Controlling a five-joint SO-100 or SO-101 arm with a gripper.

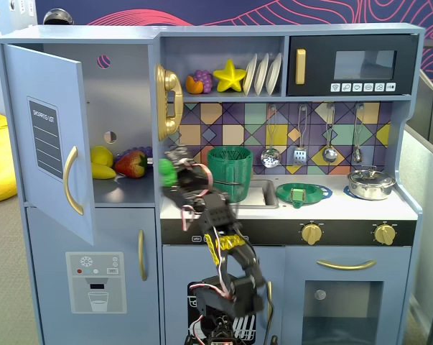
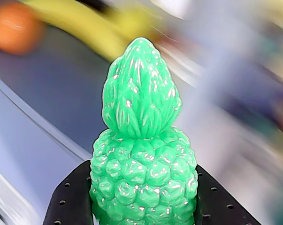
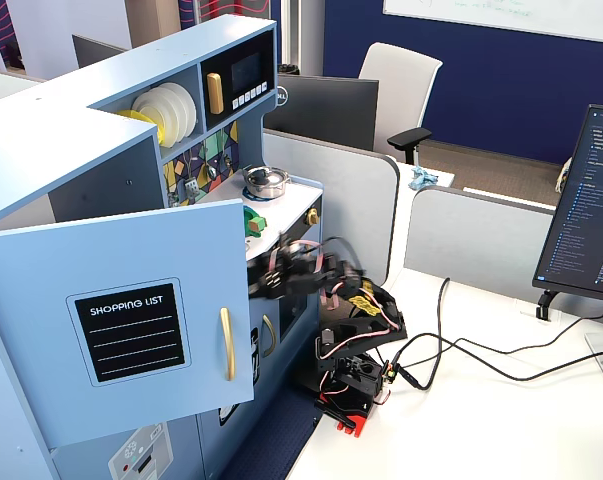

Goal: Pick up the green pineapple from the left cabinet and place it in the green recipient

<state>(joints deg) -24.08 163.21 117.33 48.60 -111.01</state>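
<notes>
Cabinet contents first: in a fixed view facing the toy kitchen, the left cabinet (image 1: pixel 51 144) stands with its door swung open, and its shelf holds a yellow lemon (image 1: pixel 101 156), a banana (image 1: pixel 103 171) and a red strawberry (image 1: pixel 132 164). The green recipient (image 1: pixel 230 172) stands upright on the counter at the sink, and nothing can be seen inside it from here. The gripper (image 1: pixel 171 171) is raised in front of the counter, between the cabinet opening and the recipient, with the green pineapple (image 1: pixel 166 169) clamped at its tip; motion blur hides finer detail. In the wrist view, the green pineapple (image 2: pixel 141 154) stands upright, leafy top upward, its bumpy body pressed between the two black fingers (image 2: pixel 68 201) on either side. In a fixed view from the side, the open cabinet door (image 3: pixel 116 320) fills the foreground and the blurred gripper (image 3: pixel 281 272) reaches toward the counter edge; the pineapple cannot be made out there.
</notes>
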